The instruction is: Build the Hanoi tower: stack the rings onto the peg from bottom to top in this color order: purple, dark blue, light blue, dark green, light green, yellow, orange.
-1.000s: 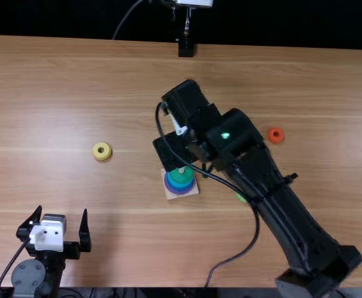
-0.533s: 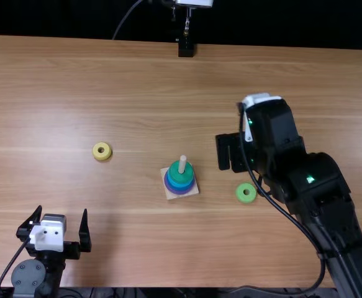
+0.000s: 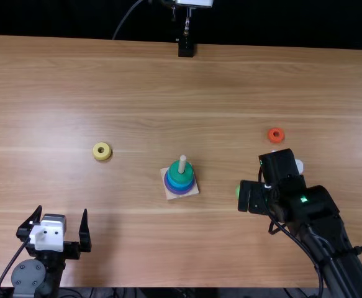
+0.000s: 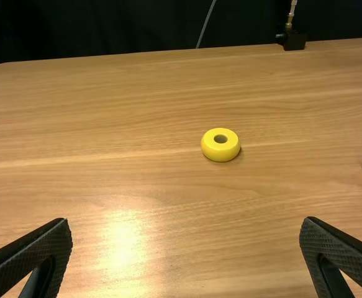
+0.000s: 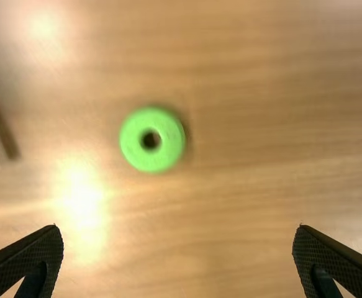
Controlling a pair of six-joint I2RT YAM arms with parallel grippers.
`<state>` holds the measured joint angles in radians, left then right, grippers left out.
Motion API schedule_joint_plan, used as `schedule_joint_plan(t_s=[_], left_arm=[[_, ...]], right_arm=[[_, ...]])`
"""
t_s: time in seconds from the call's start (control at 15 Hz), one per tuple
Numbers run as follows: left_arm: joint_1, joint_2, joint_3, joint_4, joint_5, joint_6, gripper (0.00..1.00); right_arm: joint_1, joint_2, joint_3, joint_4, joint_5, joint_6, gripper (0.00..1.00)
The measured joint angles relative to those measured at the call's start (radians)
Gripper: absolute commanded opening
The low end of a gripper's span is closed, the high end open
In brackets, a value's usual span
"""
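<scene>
From where I'm standing, the right gripper (image 5: 179, 227) has its two fingers spread wide with nothing held, near the light green ring (image 5: 168, 139) lying flat on the surface (image 3: 56, 81). That ring looks light and rigid, wood or hard plastic I'd guess, unlikely to crush but perhaps a bit slippery on its rounded side. I'd grip it low across its full width, keeping the hole upright for the peg (image 3: 182, 162). Those fingers have finely ridged faces, which ought to help.

Farther out, the pale, smooth peg rises from a square base (image 3: 184, 195), with the dark green ring (image 3: 179, 177) atop blue and purple ones. The orange ring (image 3: 276, 140) sits beyond. Across the streaky wood grain, the glossy, fat yellow ring (image 4: 220, 154) lies before the left gripper (image 4: 185, 220), wide apart and empty too
</scene>
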<state>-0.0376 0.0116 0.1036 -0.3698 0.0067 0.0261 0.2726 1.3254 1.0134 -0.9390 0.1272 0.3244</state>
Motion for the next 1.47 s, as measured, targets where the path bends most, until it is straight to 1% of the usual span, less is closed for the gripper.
schedule_joint_plan(t_s=[0.07, 0.13, 0.27, 0.33, 0.53, 0.67, 0.8, 1.13, 1.47], left_arm=[[0.000, 0.000, 0.000, 0.000, 0.000, 0.000, 1.00], [0.000, 0.000, 0.000, 0.000, 0.000, 0.000, 1.00], [0.000, 0.000, 0.000, 0.000, 0.000, 0.000, 1.00], [0.000, 0.000, 0.000, 0.000, 0.000, 0.000, 1.00], [0.000, 0.000, 0.000, 0.000, 0.000, 0.001, 1.00], [0.000, 0.000, 0.000, 0.000, 0.000, 0.001, 1.00], [0.000, 0.000, 0.000, 0.000, 0.000, 0.000, 1.00], [0.000, 0.000, 0.000, 0.000, 0.000, 0.000, 1.00], [0.000, 0.000, 0.000, 0.000, 0.000, 0.000, 1.00]], right_arm=[[0.000, 0.000, -0.017, 0.000, -0.002, -0.029, 1.00], [0.000, 0.000, -0.025, 0.001, -0.004, -0.053, 1.00], [0.000, 0.000, -0.027, 0.005, -0.004, -0.083, 1.00], [0.000, 0.007, -0.027, 0.010, -0.004, -0.089, 1.00], [0.000, 0.149, -0.027, 0.024, -0.004, -0.098, 1.00], [0.000, 0.213, -0.021, 0.026, -0.004, -0.101, 1.00], [0.000, 0.275, 0.011, 0.058, -0.005, -0.103, 1.00], [0.000, 0.363, 0.065, 0.169, -0.005, -0.106, 1.00], [0.002, 0.437, 0.067, 0.177, -0.005, -0.106, 1.00]])
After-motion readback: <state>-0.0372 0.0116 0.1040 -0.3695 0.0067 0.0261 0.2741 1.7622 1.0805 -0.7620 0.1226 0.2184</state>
